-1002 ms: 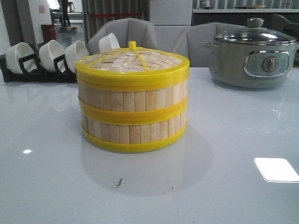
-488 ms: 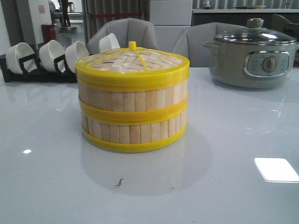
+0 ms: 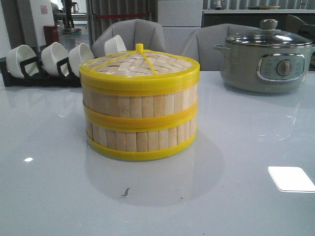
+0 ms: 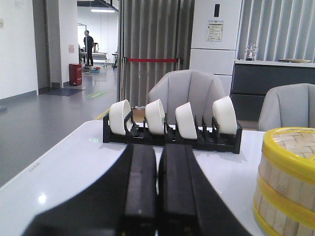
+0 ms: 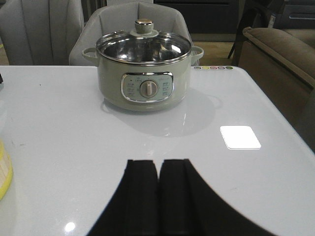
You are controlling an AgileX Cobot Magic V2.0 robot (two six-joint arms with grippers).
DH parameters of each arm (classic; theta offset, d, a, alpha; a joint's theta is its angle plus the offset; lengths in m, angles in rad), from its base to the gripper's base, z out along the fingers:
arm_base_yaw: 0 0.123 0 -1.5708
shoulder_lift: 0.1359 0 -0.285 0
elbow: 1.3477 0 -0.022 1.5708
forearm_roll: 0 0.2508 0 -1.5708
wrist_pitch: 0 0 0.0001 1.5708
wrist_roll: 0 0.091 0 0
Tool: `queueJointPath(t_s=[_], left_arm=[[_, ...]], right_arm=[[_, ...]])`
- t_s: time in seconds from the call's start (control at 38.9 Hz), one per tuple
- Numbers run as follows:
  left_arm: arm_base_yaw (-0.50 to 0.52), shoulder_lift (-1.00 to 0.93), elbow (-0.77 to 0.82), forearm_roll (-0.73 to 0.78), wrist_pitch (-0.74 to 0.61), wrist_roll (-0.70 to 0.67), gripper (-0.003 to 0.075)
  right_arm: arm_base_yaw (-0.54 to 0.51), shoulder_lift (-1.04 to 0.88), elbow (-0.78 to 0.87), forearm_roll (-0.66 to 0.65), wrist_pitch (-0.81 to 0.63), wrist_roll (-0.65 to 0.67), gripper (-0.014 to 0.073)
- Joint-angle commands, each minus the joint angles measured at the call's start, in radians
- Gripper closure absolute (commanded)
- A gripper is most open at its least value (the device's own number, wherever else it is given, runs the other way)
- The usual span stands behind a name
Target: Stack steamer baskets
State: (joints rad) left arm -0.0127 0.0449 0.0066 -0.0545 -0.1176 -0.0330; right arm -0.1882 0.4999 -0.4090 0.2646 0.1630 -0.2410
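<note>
Bamboo slats and yellow plastic rims, so I'd guess these baskets (image 3: 140, 120) are light and fairly stiff, though thin slats like that could crack or flex if squeezed hard. Both are already one on top of the other, lid (image 3: 140, 66) on, sitting mid-worktop (image 3: 246, 147), a bit toward the far edge and left of the pot (image 3: 266, 61). Looks to me like the stacking is basically done.

If anyone had to pick one up, I'd go for the yellow rim, pinching across the wall from above. The rims look smooth and maybe a bit slippery, so a firm but gentle pinch. The knob on the lid is tiny, not much to hold.

Both grippers are back from the stack, holding nothing, the right one parked and the left one moving. Left gripper (image 4: 157, 196) has its jaws pressed together, pointing at the bowl rack (image 4: 172, 135) by the far left corner, baskets just off to its side. Right gripper (image 5: 158, 196) has its jaws closed up too, facing the pot near the far right corner.
</note>
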Motion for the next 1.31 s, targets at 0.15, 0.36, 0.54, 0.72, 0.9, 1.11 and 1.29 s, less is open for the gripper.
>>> queueJointPath(t_s=[0.15,0.36,0.54,0.72,0.9,1.11,1.29], left_arm=[[0.003,-0.063,0.001,-0.006,0.049,-0.010,0.0628],[0.003,-0.065,0.001,0.039,0.093,-0.010,0.0628],[0.003,-0.065,0.001,0.054,0.093,-0.010,0.0628],[0.003,-0.065,0.001,0.054,0.093,-0.010,0.0628],[0.003,-0.065,0.001,0.054,0.095,-0.010,0.0628],[0.003,-0.065,0.001,0.054,0.095,-0.010,0.0628],[0.003,-0.064,0.001,0.054,0.095,-0.010,0.0628]], right_arm=[[-0.004,-0.001,-0.023,0.004,-0.080,-0.003,0.0538],[-0.004,-0.001,-0.023,0.004,-0.074,-0.003,0.0538],[-0.004,-0.001,-0.023,0.004,-0.073,-0.003,0.0538],[-0.004,-0.001,-0.023,0.004,-0.073,-0.003,0.0538],[-0.004,-0.001,-0.023,0.004,-0.073,-0.003,0.0538],[-0.004,-0.001,-0.023,0.004,-0.073,-0.003,0.0538],[-0.004,-0.001,-0.023,0.004,-0.073,-0.003,0.0538]])
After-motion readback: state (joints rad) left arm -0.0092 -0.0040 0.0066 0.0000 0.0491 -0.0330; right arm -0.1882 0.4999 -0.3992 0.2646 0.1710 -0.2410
